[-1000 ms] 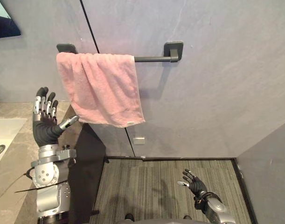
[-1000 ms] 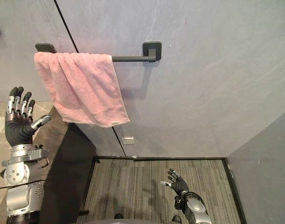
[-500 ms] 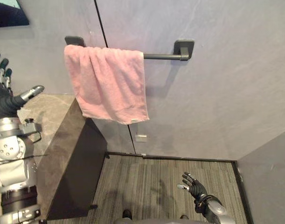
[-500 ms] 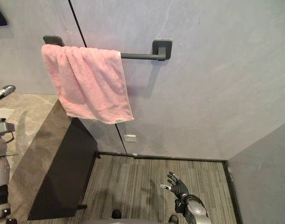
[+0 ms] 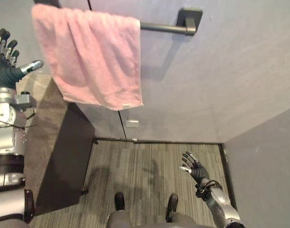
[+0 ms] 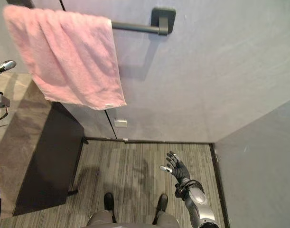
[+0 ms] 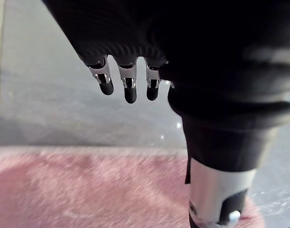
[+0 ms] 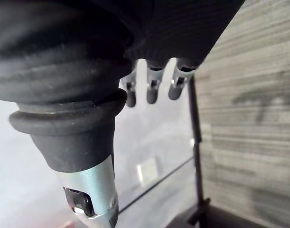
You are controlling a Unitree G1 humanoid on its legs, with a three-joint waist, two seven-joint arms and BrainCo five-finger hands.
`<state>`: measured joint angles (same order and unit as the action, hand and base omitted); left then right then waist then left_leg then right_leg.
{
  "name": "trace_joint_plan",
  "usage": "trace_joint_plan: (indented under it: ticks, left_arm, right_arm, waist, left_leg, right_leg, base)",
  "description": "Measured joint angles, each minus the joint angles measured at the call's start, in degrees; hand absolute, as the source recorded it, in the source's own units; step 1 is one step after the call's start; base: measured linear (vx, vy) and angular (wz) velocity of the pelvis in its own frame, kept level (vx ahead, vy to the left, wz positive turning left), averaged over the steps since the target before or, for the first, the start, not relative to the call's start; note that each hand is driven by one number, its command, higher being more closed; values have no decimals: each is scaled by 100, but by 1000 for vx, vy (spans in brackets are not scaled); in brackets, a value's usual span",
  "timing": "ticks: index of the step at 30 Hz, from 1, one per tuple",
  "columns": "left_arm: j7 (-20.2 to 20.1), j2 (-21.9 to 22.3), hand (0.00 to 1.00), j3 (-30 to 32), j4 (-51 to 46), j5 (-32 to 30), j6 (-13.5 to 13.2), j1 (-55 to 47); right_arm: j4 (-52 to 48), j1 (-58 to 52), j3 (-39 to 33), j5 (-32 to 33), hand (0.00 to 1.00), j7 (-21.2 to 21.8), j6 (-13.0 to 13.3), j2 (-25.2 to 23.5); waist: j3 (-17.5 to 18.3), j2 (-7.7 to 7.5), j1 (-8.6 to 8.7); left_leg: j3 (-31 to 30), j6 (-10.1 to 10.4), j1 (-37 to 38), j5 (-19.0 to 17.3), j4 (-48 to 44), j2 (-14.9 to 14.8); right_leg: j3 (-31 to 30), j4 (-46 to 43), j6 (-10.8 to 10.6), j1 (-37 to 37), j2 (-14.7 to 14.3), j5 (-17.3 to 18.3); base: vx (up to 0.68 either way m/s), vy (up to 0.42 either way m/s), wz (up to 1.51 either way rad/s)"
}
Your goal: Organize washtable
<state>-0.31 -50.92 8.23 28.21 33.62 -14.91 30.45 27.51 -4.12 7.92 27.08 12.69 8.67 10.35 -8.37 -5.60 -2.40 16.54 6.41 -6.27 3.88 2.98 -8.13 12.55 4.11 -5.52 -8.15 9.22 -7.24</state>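
Up at eleven o'clock on the wall, the pink towel (image 5: 88, 52) hangs draped over the dark rail (image 5: 159, 27), its lower edge above the end of the stone surface (image 5: 40, 118). At nine o'clock the left robot hand (image 5: 9, 69) is raised beside it, fingers straight and empty, while the right robot hand (image 5: 194, 167) hangs splayed and empty at five o'clock over the floor (image 5: 135, 166). The towel step looks unfinished to me, so the next move calls for reaching the left arm toward the towel.

Left stretch of the towel bar (image 5: 159, 27) under the pink towel (image 5: 88, 52); washtable top (image 6: 16, 128) partly past the left edge.
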Motion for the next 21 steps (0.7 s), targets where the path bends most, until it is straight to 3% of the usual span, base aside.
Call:
trace_joint_plan:
  ticks: [12, 17, 21]
  left_arm:
    - [-477, -274, 0, -770, 493, 557, 148, 214]
    - [-631, -238, 0, -1044, 587, 521, 335, 240]
    - [-710, -196, 0, -1118, 678, 385, 390, 259]
  right_arm:
    - [-520, 229, 209, 185, 0, 1, 7, 83]
    - [-1448, 268, 197, 391, 0, 4, 7, 218]
    - [-2010, 444, 91, 579, 0, 2, 11, 485]
  waist:
    - [-391, -154, 10]
    - [-508, -213, 182]
    - [-513, -205, 175]
  left_leg:
    - [444, 2, 29, 0, -7, -32]
    - [591, 2, 26, 0, -1, -18]
    - [637, 1, 56, 1, 0, -10]
  right_leg:
    - [-452, 123, 57, -220, -65, -243]
    - [-608, 144, 52, -320, -65, -328]
    - [-645, 144, 40, -319, -62, -341]
  base:
    - [-33, -1, -18]
    - [-33, 1, -15]
    - [2, 0, -7]
